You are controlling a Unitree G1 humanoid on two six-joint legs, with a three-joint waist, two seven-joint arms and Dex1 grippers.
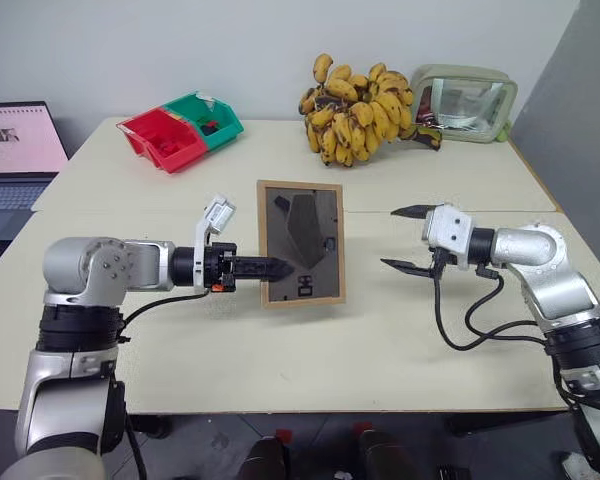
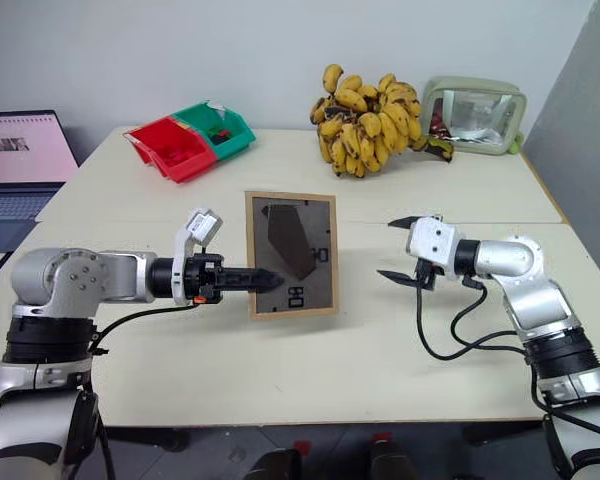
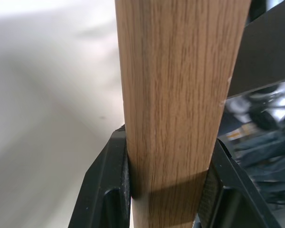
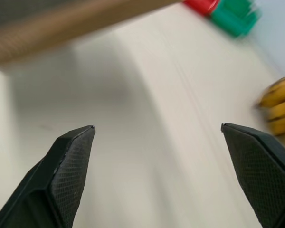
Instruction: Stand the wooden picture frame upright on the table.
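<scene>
The wooden picture frame sits directly at the tip of the left tool, which is clamped on the frame's near side border; the left wrist view shows the light wood edge pinched between the two black fingers. The frame is held with its long axis up and down, its dark back and fold-out stand facing the head camera, so the glass front looks away. Its lower edge is well above the tabletop. The right tool hangs on the frame's far side from the left tool, clearly apart from it, with its fingers spread wide and nothing between them. The left tool is therefore the one that governs the setting down. Beneath and around the frame the tabletop is flat and bare; the bananas, the pale green pouch and the red and green bins lie well beyond both tools, at the far edge.
</scene>
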